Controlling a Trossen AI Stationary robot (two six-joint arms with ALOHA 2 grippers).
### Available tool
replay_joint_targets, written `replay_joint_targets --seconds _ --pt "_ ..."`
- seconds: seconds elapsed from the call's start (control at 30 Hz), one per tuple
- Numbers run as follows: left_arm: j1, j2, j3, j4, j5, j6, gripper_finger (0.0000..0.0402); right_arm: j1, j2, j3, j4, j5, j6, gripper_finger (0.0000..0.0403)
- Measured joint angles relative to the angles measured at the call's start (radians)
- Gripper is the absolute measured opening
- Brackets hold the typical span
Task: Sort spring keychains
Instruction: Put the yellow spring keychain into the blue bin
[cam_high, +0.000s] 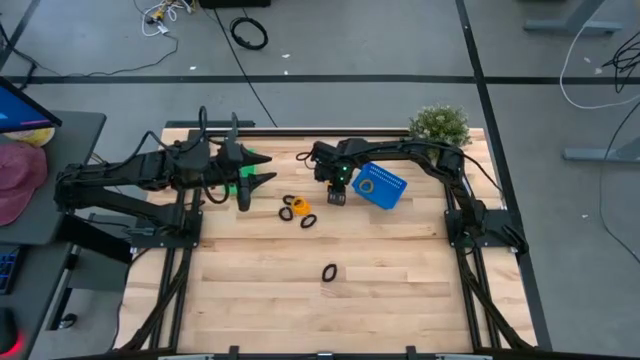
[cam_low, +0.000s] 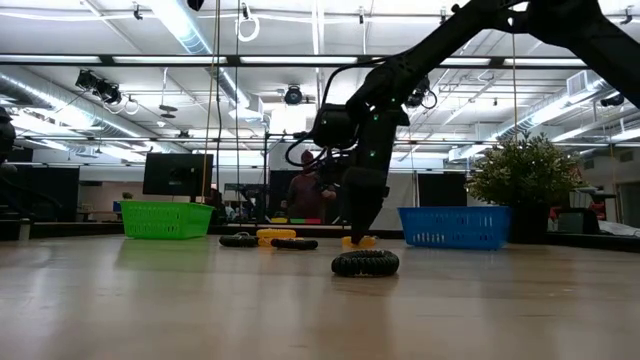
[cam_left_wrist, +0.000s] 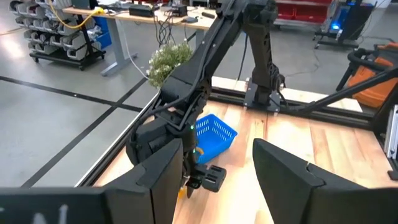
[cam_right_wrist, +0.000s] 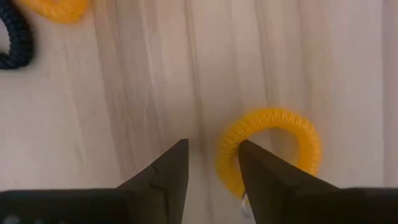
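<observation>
A black spring keychain (cam_low: 365, 263) lies alone at the front of the wooden table (cam_high: 400, 280), closest to the low camera. Farther back, near the table's middle, a small group of keychains (cam_high: 297, 209) lies together, three black and one orange.

The right gripper (cam_right_wrist: 211, 168) points down at the table just beside the blue basket (cam_high: 381, 186). Its fingers stand a little apart and hold nothing. One orange keychain (cam_right_wrist: 270, 149) lies flat on the wood, and one finger (cam_right_wrist: 261, 174) is over the edge of the ring, while the other finger is outside it.

An orange keychain is inside the blue basket. The green basket (cam_low: 166, 218) stands at the back on the left, mostly covered by the left gripper (cam_high: 244, 186), which hangs there open and empty. Its contents are hidden. A small plant (cam_high: 440, 124) stands at the far right corner.
</observation>
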Motion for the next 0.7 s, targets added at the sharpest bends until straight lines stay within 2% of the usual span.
replay_joint_targets --seconds 0.1,0.3,0.37,0.53,0.7 --pt "0.0 0.0 0.0 -0.015 0.0 0.0 0.0199 0.0 0.001 0.0 0.011 0.01 -0.001 0.0113" --pt "0.0 0.0 0.0 -0.015 0.0 -0.001 0.0199 0.0 0.001 0.0 0.017 0.023 -0.001 0.0019" --pt "0.0 0.0 0.0 -0.015 0.0 -0.001 0.0199 0.0 0.001 0.0 0.017 0.022 0.0 0.0012" --pt "0.0 0.0 0.0 -0.015 0.0 -0.002 0.0199 0.005 -0.001 0.0 0.001 0.037 0.008 0.0024" --pt "0.0 0.0 0.0 -0.015 0.0 -0.002 0.0199 0.023 -0.039 0.028 -0.115 0.067 -0.016 0.0011"
